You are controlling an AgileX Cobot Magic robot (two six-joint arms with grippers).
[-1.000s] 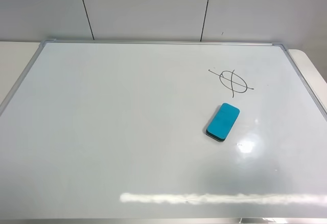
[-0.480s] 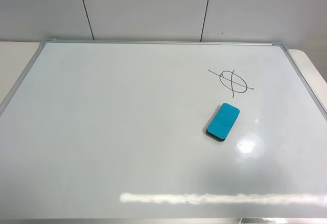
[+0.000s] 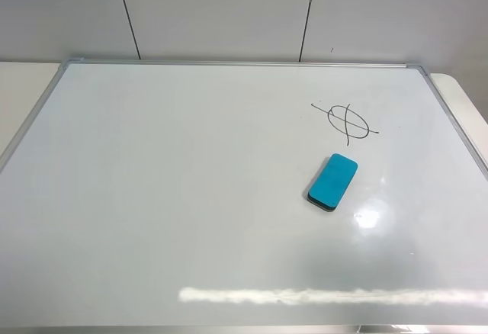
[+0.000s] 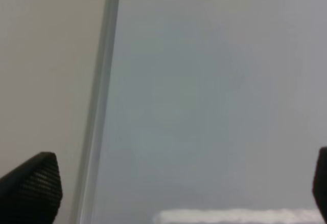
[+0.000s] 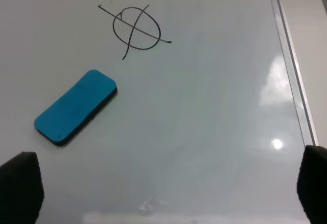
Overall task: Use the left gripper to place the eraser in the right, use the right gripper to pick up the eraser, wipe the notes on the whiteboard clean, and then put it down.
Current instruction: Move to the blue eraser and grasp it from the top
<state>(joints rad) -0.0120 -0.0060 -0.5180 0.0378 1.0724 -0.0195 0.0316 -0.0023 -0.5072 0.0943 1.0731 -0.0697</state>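
1. Grey wall panels (image 3: 213, 14) stand behind a cream table (image 3: 23, 90), on which the whiteboard (image 3: 152, 197) lies flat.
2. The eraser (image 3: 332, 181) rests teal side up on the board's right half, just beside the notes (image 3: 347, 120) but not touching them.
3. The left gripper (image 4: 176, 191) hangs over a framed edge of the board, its fingers spread wide and holding nothing.
4. The right gripper (image 5: 167, 188) hovers near the eraser, its fingers also wide apart and empty.

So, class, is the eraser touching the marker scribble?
Apart. The right wrist view shows a strip of bare whiteboard between the eraser and the scribble.
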